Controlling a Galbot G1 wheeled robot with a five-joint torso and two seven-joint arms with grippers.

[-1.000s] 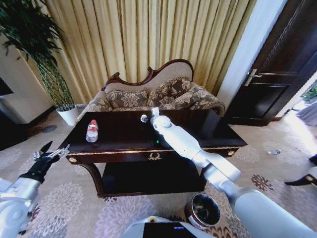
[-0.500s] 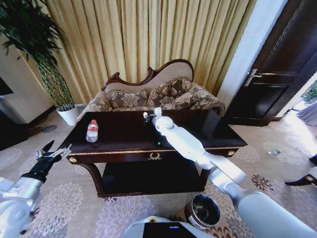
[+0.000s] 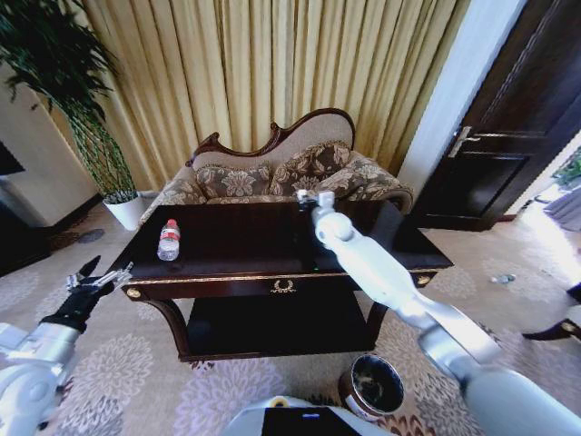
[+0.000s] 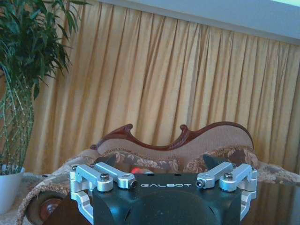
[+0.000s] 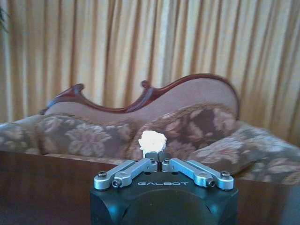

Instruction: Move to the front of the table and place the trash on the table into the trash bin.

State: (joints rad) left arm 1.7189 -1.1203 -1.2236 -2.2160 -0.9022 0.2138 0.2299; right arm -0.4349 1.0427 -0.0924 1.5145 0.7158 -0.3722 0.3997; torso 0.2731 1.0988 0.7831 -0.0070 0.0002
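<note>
Head view: bottle (image 3: 169,240) upright, cap up; right gripper (image 5: 157,154) pinching white scrap (image 5: 153,139); left gripper (image 3: 98,278) spread

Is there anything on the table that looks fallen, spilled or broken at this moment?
Nothing stands out. The bottle stands upright on the table, and the right gripper is shut on a small white scrap above it.

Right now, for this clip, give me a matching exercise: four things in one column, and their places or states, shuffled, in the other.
Things:
1. bottle
2. bin
3. right gripper
4. left gripper

Places or states:
A. on the carpet by the table's right legs
B. shut on a white scrap
C. upright near the table's left end
D. open, off the table's left end

Pairs: 1-C, 2-A, 3-B, 4-D
</note>
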